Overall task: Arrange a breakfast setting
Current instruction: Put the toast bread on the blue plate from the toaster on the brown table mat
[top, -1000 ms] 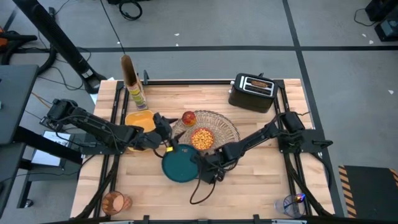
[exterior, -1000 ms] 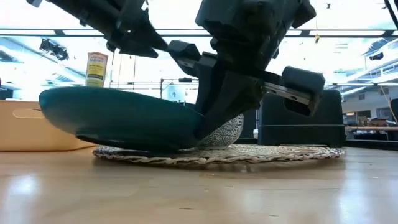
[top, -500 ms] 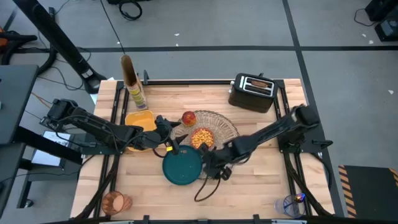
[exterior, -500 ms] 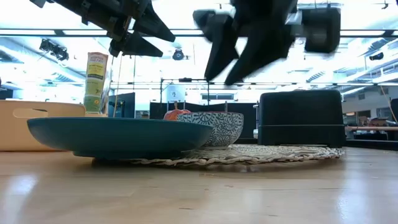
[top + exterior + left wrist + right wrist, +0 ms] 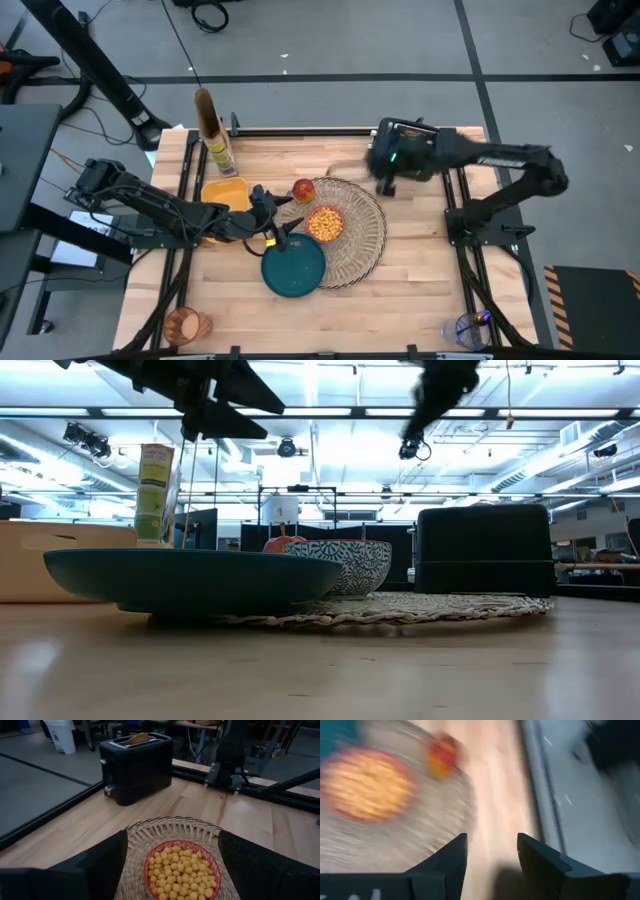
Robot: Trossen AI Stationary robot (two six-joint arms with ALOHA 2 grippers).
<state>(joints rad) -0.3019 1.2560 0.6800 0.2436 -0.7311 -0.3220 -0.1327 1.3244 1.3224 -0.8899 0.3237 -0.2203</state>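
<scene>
- Woven straw placemat (image 5: 355,235) lies mid-bench; the teal plate (image 5: 294,264) rests on the bench with its rim overlapping the placemat's near-left edge.
- On the placemat sits the small bowl (image 5: 325,222) of yellow cereal, patterned outside, pink inside; the red apple (image 5: 303,189) sits just beyond it at the mat's far edge.
- The black toaster (image 5: 135,765) holds a toast slice (image 5: 138,738) at the far right edge of the bench.
- A tall yellow-labelled bottle (image 5: 154,492) stands far left; its writing is too small to read.
- The left gripper (image 5: 281,230) hovers over the plate's far rim, jaws wide apart, holding nothing.
- The right gripper (image 5: 384,172) is raised beside the toaster, jaws parted and empty.
- The bench's near side, in front of the plate, is bare wood.
</scene>
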